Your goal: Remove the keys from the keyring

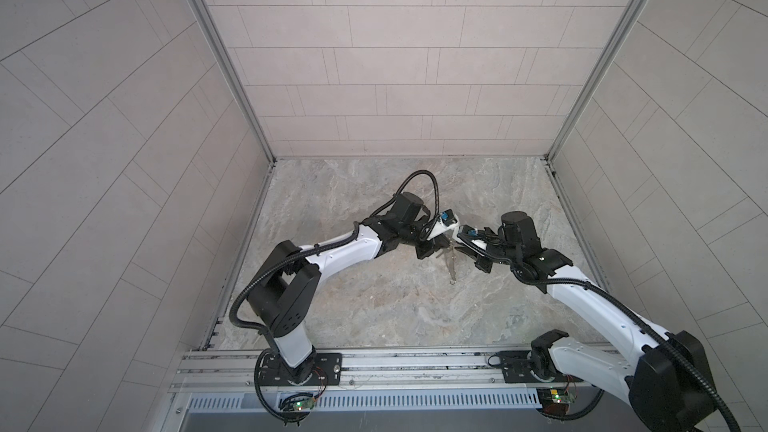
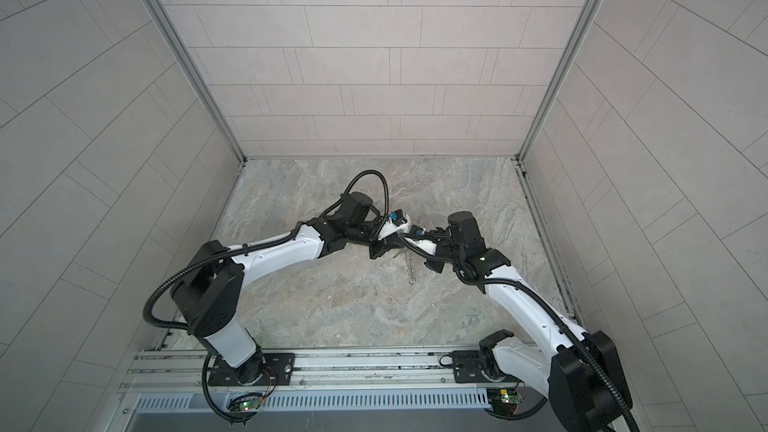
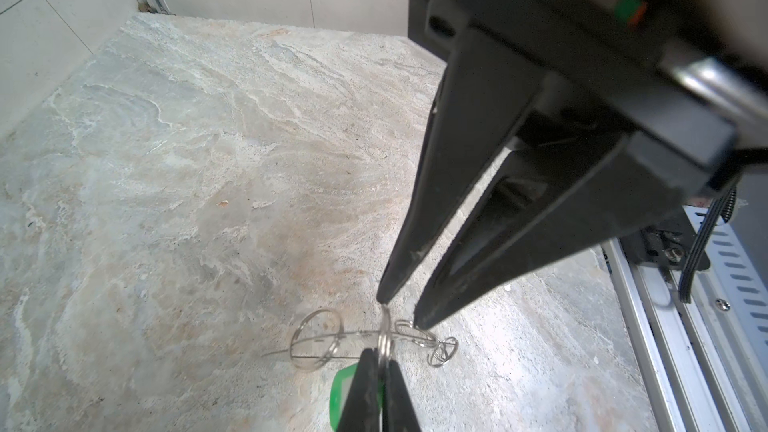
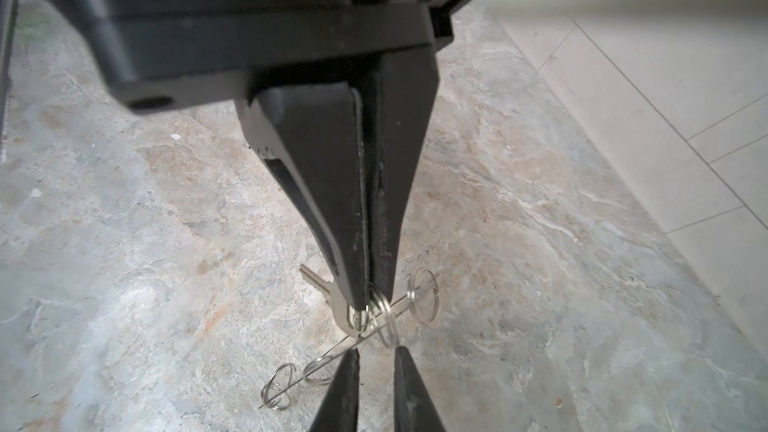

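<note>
So here's where I'm at: my left pincer (image 4: 372, 303) is pressed together on one loop of the thin silver wire keyring (image 4: 338, 350). It holds it near the middle of the grey-beige marbled stone tabletop (image 3: 166, 160), between my two arms. My right pincer (image 3: 402, 311) is slightly spread, tips just beside the loops, pinching nothing as far as I can see. The green key (image 3: 338, 388), with its bright teardrop plastic head, sits right behind my left fingers.

What worries me is that the wire is skinny and slick. If my right tips close a hair off, they'll probably skate off the loop or snag two at once. If I pull too hard, the loop could pop out of my left grip and the whole bunch drops.

Count: one keyring, one green key, one plain silver metal key (image 4: 326, 290) (might be the green one's blade, can't tell), and about five loops, some overlapping.
</note>
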`<action>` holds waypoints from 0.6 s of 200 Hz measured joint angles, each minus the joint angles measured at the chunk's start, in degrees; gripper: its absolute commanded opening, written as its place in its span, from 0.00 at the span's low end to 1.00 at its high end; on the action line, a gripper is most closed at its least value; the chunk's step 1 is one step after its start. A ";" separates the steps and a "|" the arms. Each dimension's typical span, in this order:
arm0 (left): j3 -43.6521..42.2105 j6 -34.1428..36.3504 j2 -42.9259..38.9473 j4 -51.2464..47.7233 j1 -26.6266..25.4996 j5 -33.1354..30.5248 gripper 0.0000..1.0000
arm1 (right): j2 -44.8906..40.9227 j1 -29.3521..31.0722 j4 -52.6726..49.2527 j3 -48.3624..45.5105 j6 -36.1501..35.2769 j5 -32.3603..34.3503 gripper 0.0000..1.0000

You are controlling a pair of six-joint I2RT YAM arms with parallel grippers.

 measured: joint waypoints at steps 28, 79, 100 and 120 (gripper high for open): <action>0.52 -0.61 0.13 -0.39 0.00 0.70 0.00 | -1.42 0.28 2.89 -1.20 1.27 1.46 0.20; 0.94 -0.85 0.26 -1.31 0.00 1.09 0.00 | -1.62 1.49 5.70 -2.56 2.10 3.15 0.17; 1.73 -0.87 0.59 -1.92 0.00 1.14 0.00 | -1.42 1.68 6.45 -2.67 2.54 3.32 0.15; 2.14 -0.87 0.74 -2.23 0.00 1.14 0.00 | -1.42 1.70 6.80 -2.69 2.89 3.43 0.12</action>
